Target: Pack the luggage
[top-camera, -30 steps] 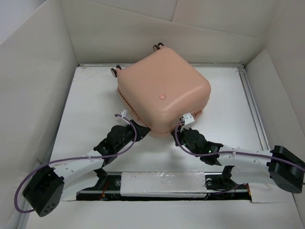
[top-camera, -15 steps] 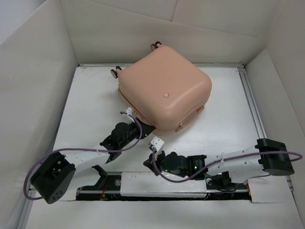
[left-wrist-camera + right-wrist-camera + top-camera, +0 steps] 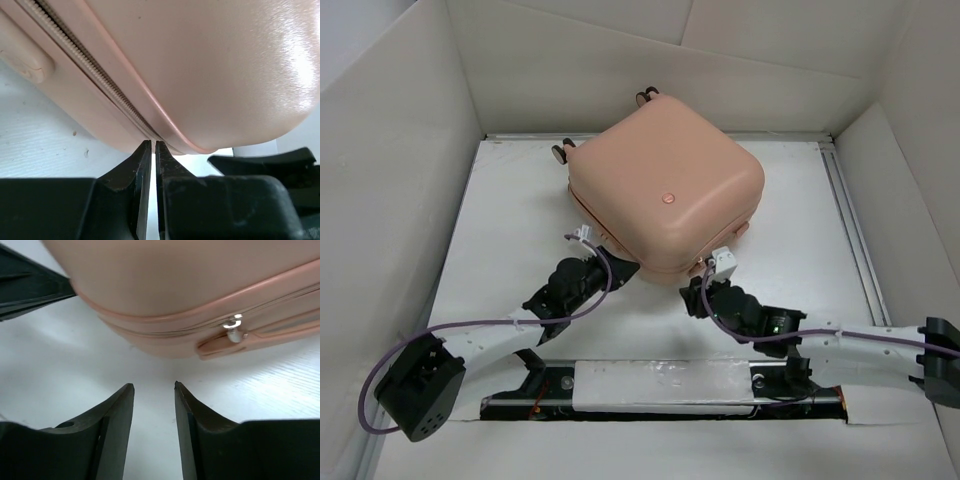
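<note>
The peach-pink luggage (image 3: 665,190) lies closed and flat at the back middle of the white table, with its round button (image 3: 667,198) facing up. My left gripper (image 3: 620,268) is shut, and its tips (image 3: 152,142) touch the zipper seam under the near-left edge of the luggage (image 3: 210,65). My right gripper (image 3: 697,288) is open and empty, and its tips (image 3: 154,385) stand a little short of the luggage's near corner (image 3: 175,275). A silver zipper pull (image 3: 232,325) hangs on the seam, up and to the right of the right gripper.
Cardboard walls (image 3: 390,180) enclose the table on the left, back and right. A metal rail (image 3: 848,220) runs along the right side. Two caster wheels (image 3: 562,150) show at the luggage's back-left. A taped strip (image 3: 660,380) lies between the arm bases.
The right gripper swung down and left away from the luggage, then came back to its near corner. The left gripper stayed at the near-left edge. The luggage shifted slightly back and right.
</note>
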{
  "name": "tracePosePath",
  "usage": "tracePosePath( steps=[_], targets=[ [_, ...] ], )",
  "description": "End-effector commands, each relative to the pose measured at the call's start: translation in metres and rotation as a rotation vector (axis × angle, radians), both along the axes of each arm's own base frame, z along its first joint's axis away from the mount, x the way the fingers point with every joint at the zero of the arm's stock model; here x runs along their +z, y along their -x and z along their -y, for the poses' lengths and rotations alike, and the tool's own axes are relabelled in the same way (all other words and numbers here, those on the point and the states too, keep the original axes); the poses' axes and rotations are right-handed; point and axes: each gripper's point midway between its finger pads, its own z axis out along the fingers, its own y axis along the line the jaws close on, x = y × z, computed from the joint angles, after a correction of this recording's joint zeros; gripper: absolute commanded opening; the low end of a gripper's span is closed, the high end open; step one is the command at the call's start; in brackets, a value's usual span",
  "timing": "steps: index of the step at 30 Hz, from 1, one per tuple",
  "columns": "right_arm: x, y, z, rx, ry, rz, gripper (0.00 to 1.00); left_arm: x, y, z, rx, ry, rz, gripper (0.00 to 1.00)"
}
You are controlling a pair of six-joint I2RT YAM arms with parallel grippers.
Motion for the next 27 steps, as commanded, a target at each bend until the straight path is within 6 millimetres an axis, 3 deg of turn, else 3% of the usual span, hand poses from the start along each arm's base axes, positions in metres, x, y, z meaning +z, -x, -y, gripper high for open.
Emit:
tracePosePath(
  steps=[1,2,9,16,20,27],
  targets=[
    [0.010,-0.015,0.014,-0.027,0.017,0.050,0.45,0.000,-0.001,-0.004,0.011,-0.014,0.018,0.04],
    [0.006,-0.027,0.026,-0.068,0.033,0.046,0.45,0.000,-0.001,-0.004,0.011,-0.014,0.018,0.04],
    [0.013,-0.065,0.046,-0.137,0.063,0.078,0.47,-0.002,0.001,-0.004,0.002,-0.012,0.016,0.04],
    [0.013,-0.081,0.034,-0.049,0.103,0.103,0.38,-0.005,0.002,-0.004,0.000,-0.025,0.015,0.04],
    [0.021,-0.085,0.028,-0.009,0.084,0.149,0.38,0.002,0.000,-0.004,-0.002,-0.020,0.035,0.04],
    [0.032,-0.096,0.030,-0.008,0.082,0.206,0.40,-0.004,0.000,-0.003,-0.002,-0.031,0.021,0.04]
  ],
)
